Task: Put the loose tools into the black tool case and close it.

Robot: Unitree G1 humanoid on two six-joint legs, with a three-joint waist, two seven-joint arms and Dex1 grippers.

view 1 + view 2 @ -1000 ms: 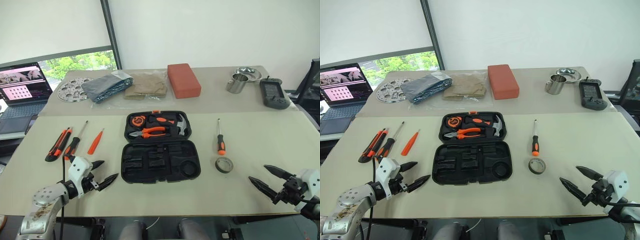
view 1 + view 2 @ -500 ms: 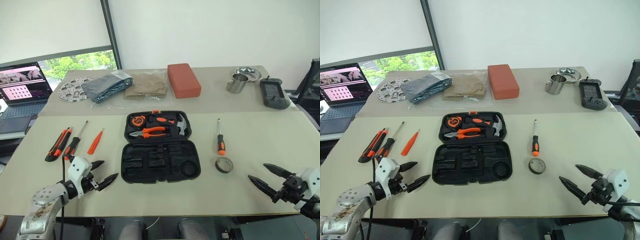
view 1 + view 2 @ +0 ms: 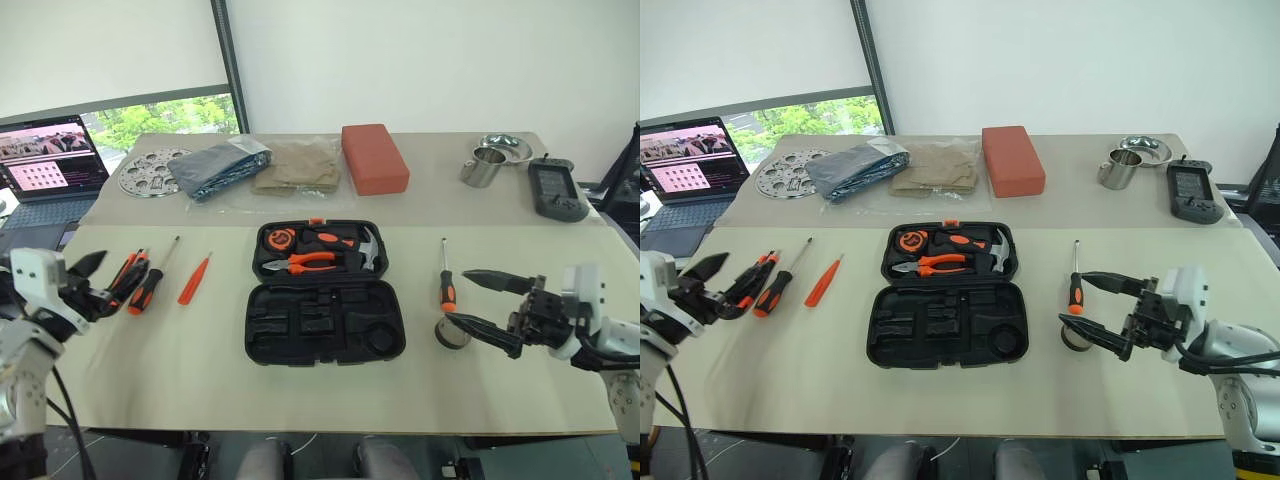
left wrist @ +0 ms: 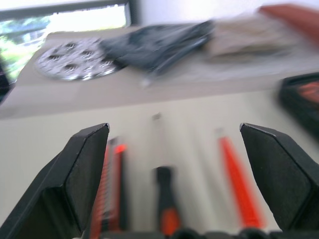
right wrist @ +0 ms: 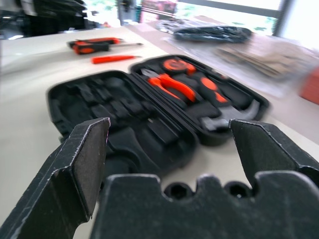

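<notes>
While flat black plastic tool case (image 3: 945,308) lies open at table centre, right gripper (image 3: 1096,306), fingers apart, empty, hangs beside small grey tape roll (image 3: 1076,334) and orange-and-black screwdriver (image 3: 1074,283); careless closing may knock roll away. Left gripper (image 3: 718,285), fingers apart, near other loose tools.

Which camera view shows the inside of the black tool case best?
The left eye view shows the black tool case best: it lies open, whole and seen from above, with filled and empty slots visible. The right eye view shows nearly the same. The right wrist view shows it low and partly behind the jaws. The left wrist view catches a blurred edge.
</notes>
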